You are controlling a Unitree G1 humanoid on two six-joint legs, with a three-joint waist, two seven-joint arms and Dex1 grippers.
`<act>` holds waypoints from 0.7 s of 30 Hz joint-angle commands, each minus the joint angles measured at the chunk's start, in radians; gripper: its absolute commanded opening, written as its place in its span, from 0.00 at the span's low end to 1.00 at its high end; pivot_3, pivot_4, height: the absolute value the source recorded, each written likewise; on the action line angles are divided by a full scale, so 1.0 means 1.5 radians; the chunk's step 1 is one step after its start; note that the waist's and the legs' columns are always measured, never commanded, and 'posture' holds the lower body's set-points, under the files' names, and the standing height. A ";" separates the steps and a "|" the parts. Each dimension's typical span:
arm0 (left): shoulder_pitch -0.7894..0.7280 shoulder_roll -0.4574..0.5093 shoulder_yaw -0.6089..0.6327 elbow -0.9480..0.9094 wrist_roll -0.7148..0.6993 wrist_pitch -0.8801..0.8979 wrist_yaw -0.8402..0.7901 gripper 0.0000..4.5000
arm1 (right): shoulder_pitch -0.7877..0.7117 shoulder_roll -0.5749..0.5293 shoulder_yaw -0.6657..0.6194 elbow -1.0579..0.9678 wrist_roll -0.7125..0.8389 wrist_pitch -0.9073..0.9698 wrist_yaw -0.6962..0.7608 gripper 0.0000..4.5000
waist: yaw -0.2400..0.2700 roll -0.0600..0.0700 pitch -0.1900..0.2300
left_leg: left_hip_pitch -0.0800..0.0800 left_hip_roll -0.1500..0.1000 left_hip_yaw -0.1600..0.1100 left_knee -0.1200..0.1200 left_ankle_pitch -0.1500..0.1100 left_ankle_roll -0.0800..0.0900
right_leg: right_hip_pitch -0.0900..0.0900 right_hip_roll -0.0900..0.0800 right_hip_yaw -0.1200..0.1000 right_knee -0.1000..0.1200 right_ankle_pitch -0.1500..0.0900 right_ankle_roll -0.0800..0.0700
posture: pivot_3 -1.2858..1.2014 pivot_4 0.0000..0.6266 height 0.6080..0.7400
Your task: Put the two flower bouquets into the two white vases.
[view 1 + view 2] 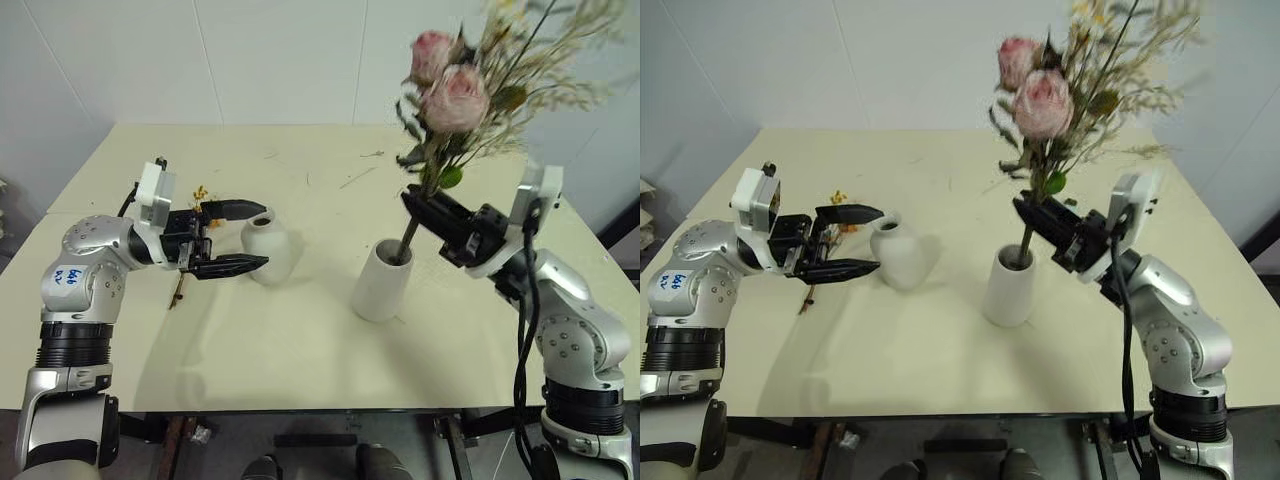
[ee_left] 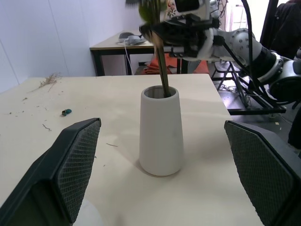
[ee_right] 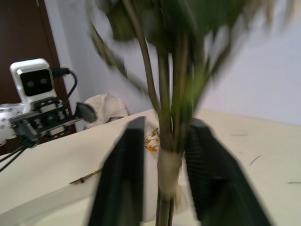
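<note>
On the pale cream tabletop (image 1: 300,340), right of centre, stands the taller plain white cylinder vase (image 1: 382,281), slightly tapered and wide-mouthed, with the stems of the large bouquet of pink roses, green leaves and beige grasses (image 1: 455,95) already down inside its mouth. The right gripper (image 1: 420,207) reaches in from the right, and its two black fingers (image 3: 124,174) stand on either side of the bundled green stems just above the vase rim. In the right wrist view the stems run up between the pads with a narrow gap showing on each side, so the jaws look slightly parted around the stems; whether they grip cannot be told. The bouquet stands nearly upright, leaning a little to the right, two full pink blooms at the top and feathery grasses spraying out beyond them.

To the left, the short round-shouldered matte white vase (image 1: 268,247) with a narrow neck sits empty. The left gripper (image 1: 243,236) points level toward it with its jaws spread wide and nothing held; one finger passes just behind the vase's neck, the other ends just at the front of its body. Behind that gripper, the small bunch of yellow-orange dried flowers (image 1: 199,195) lies flat on the table, its thin brown stems running toward the near edge.
</note>
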 commanded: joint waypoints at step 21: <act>-0.076 0.146 -0.045 0.159 0.249 0.101 0.220 1.00 | 0.141 -0.272 -0.119 0.033 -0.055 -0.088 0.249 0.99 | 0.007 0.000 0.000 | 0.000 0.000 0.000 0.000 0.000 0.000 | 0.001 0.000 0.000 0.000 0.000 0.000 | 0.52 0.24 1.00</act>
